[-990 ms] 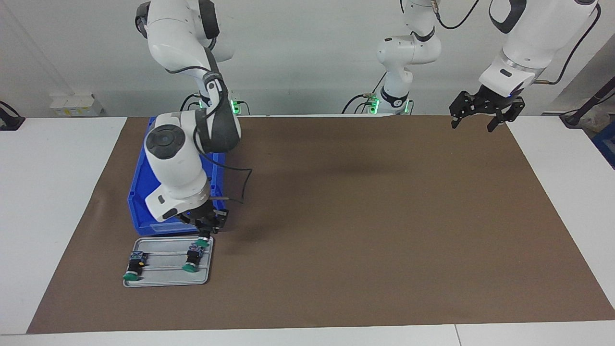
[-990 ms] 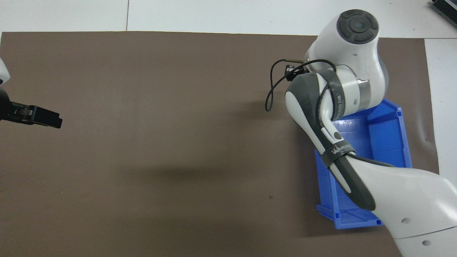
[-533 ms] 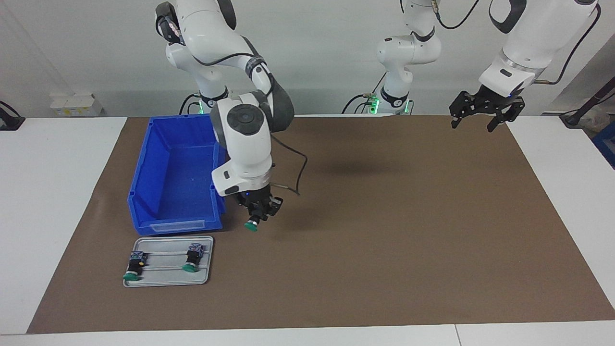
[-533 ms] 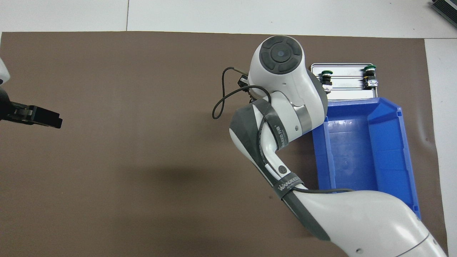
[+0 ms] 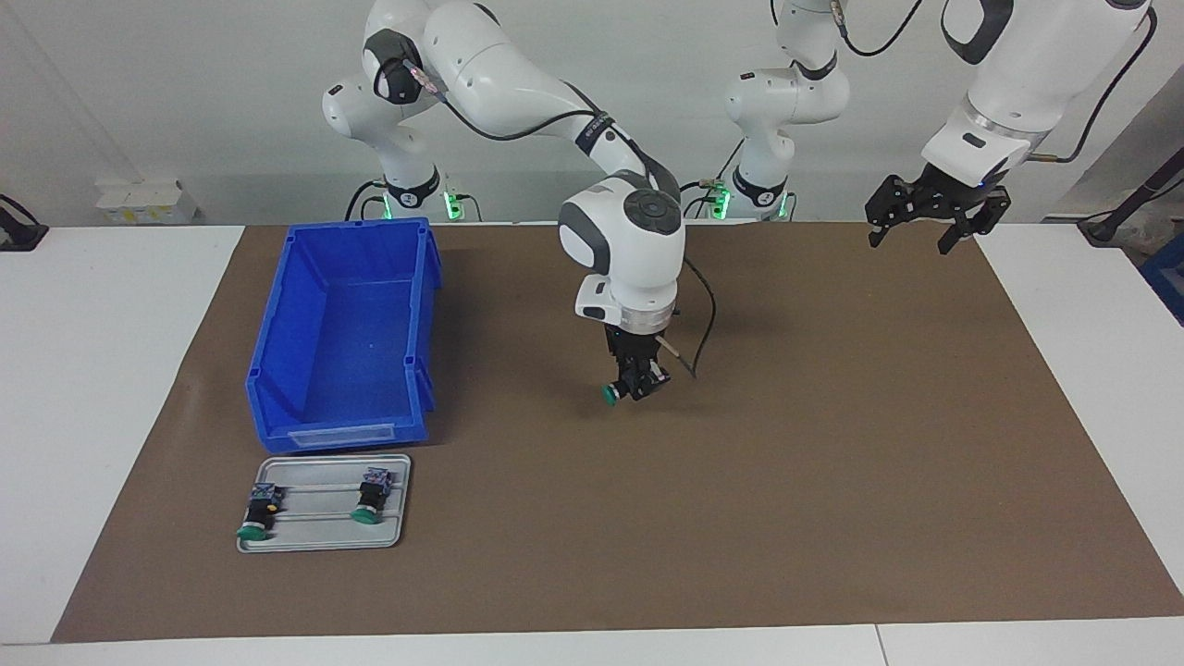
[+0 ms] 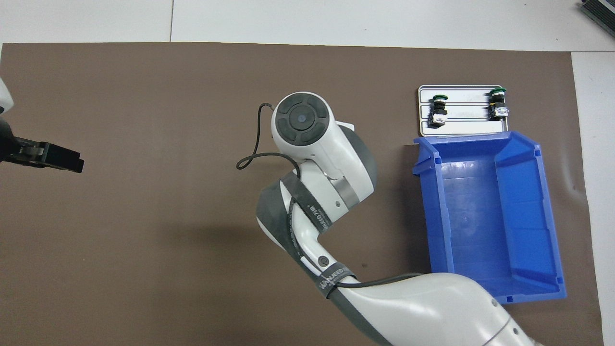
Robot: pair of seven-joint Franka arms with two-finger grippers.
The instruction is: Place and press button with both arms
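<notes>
The button (image 5: 610, 394) hangs in mid-air near the centre of the facing view, clenched in the right gripper (image 5: 636, 387) with its green cap pointing sideways toward the frame's left, over bare brown mat (image 5: 740, 481).

At the lower left of that view a grey metal tray (image 5: 398, 536) lies on the mat with two more buttons on it: one with a yellow spot (image 5: 260, 510) and a plain one (image 5: 370, 498). Just above the tray in the frame stands an empty blue bin (image 5: 342, 324).

At centre, the right arm (image 5: 629, 250) hides its gripper in the overhead view.

At the upper right of the facing view the left gripper (image 5: 925, 227) waits with its fingers spread, holding nothing, above the mat's corner; in the overhead view it shows at the left edge (image 6: 48, 156).

The step in hand looks like carrying the button to a spot on the worktop. To do it well, the right arm should turn the button so the square base faces down, lower it until the base sits flat, and keep hold to steady it while the left arm comes over to press the cap straight down.
</notes>
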